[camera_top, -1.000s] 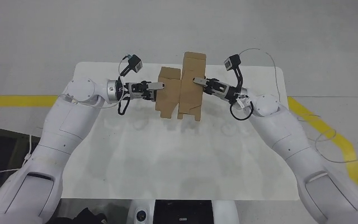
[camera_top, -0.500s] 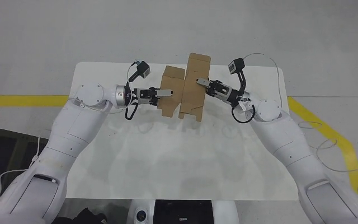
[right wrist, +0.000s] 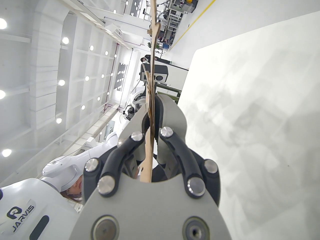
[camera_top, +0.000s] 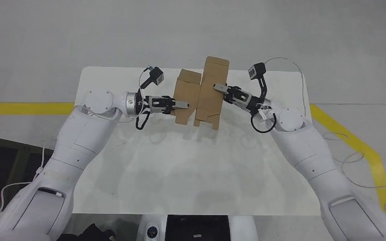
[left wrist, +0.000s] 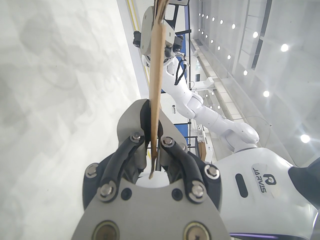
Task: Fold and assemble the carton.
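A flat brown carton (camera_top: 200,91) hangs in the air above the far middle of the white table (camera_top: 151,175), held between both arms. My left gripper (camera_top: 183,105) is shut on the carton's left panel; in the left wrist view the cardboard (left wrist: 157,71) runs edge-on between the fingers (left wrist: 147,123). My right gripper (camera_top: 216,88) is shut on the taller right panel; the right wrist view shows the cardboard edge (right wrist: 151,106) pinched between its fingers (right wrist: 170,116). The carton is unfolded, with flaps at top and bottom.
The white table top spreads bare toward the near edge (camera_top: 193,211). A yellow floor line (camera_top: 30,108) runs past the table on both sides. A thin cable (camera_top: 295,66) loops off the right arm.
Both arms have carried the carton slightly right and tilted it a little. The left arm has stretched further in, with its gripper now deeper on the left panel.
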`<state>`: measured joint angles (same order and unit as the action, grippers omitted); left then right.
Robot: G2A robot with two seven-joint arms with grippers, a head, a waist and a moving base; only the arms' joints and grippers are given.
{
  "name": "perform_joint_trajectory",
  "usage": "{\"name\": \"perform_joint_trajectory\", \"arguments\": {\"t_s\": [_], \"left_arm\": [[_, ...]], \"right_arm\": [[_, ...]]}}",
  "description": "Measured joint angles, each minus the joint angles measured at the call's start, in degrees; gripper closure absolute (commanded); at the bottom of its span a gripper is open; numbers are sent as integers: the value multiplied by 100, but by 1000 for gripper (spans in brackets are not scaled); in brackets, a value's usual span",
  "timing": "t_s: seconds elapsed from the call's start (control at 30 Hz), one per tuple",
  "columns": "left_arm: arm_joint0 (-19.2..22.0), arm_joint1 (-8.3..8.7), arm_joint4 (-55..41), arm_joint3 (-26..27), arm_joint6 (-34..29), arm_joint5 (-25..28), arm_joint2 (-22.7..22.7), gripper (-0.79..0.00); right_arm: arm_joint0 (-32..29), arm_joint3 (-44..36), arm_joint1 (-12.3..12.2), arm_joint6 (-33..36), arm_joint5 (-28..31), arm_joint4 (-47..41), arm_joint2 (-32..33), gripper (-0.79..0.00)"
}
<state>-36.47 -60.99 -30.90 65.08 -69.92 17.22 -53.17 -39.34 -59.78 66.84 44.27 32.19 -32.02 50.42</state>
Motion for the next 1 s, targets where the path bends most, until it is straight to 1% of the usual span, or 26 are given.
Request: {"name": "perform_joint_trajectory", "arguments": {"t_s": [0.13,0.23,0.4,0.53,0.57,0.67,0.77,0.87,1.0], "left_arm": [[20,-11,-80,-61,-75,-25,-46,0],[50,-9,-141,-140,-219,-91,-96,0],[207,19,60,-271,-969,-237,-72,0],[264,25,88,-464,-1564,-116,-29,0],[283,23,100,-512,-1735,-81,-2,0],[282,27,81,-422,-1820,-91,178,0],[300,89,25,-249,-1807,-94,416,0],[360,187,-90,-119,-1807,-93,657,0],[516,352,-30,112,-1807,-92,1075,0]], "right_arm": [[-32,2,-4,103,70,19,112,-785],[-22,-20,-19,422,238,69,182,-785],[184,142,-60,1526,328,60,257,-785],[356,389,-130,2257,419,165,399,-785],[388,384,-155,2434,358,192,426,-785],[382,175,-243,2702,87,364,461,-785],[299,-22,-351,2900,-117,537,469,-785],[203,-142,-452,2993,-209,638,452,-785],[108,-233,-570,2937,-153,677,426,-785]]}}
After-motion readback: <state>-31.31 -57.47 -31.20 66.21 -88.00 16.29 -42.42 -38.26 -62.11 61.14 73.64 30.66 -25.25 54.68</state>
